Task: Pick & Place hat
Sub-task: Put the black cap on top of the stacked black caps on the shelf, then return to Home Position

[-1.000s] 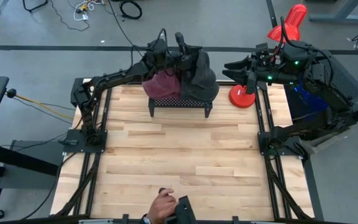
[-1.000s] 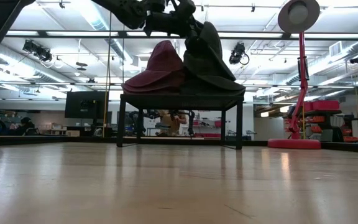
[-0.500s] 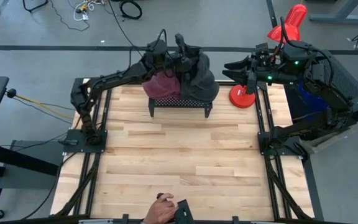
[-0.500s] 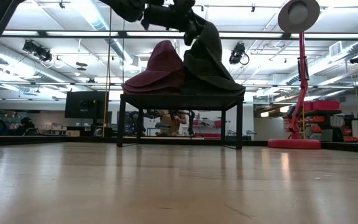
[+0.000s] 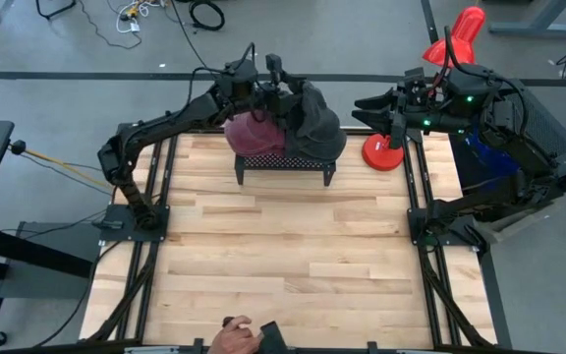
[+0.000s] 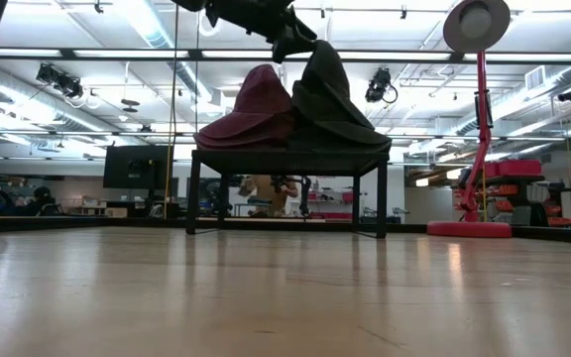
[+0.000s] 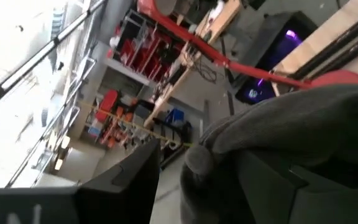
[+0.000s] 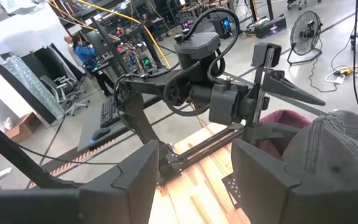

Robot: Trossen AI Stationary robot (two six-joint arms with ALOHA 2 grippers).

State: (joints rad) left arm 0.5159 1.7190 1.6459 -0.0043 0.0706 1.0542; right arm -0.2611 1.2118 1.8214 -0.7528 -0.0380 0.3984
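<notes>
A dark grey hat (image 5: pixel 318 124) (image 6: pixel 331 99) sits brim-down on a small black stand (image 5: pixel 283 163) (image 6: pixel 285 154) at the table's far edge. A maroon hat (image 5: pixel 254 134) (image 6: pixel 256 107) sits beside it on the left. My left gripper (image 5: pixel 281 85) (image 6: pixel 295 32) is open, level with the grey hat's crown tip (image 7: pixel 197 163), just to its left. That tip shows between its fingers in the left wrist view. My right gripper (image 5: pixel 360 110) (image 8: pixel 194 168) is open and hovers to the right of the stand, touching nothing. My left gripper comes level from the table's left at the grey hat's crown tip (image 6: pixel 317 46), with its fingers standing on either side of it. I cannot tell whether a finger touches the cloth. The hat rests on the stand by its brim.
A red desk lamp (image 5: pixel 384 152) (image 6: pixel 480 119) stands right of the stand, under my right gripper. A person's hand (image 5: pixel 232 339) shows at the table's near edge. The wooden tabletop (image 5: pixel 283 256) stretches between the stand and the near edge.
My left gripper has drawn back from the grey hat, slightly toward the table's left. The hat's crown still stands up in a peak. The hat has stayed on the stand. The person's hand has slid left along the near edge.
</notes>
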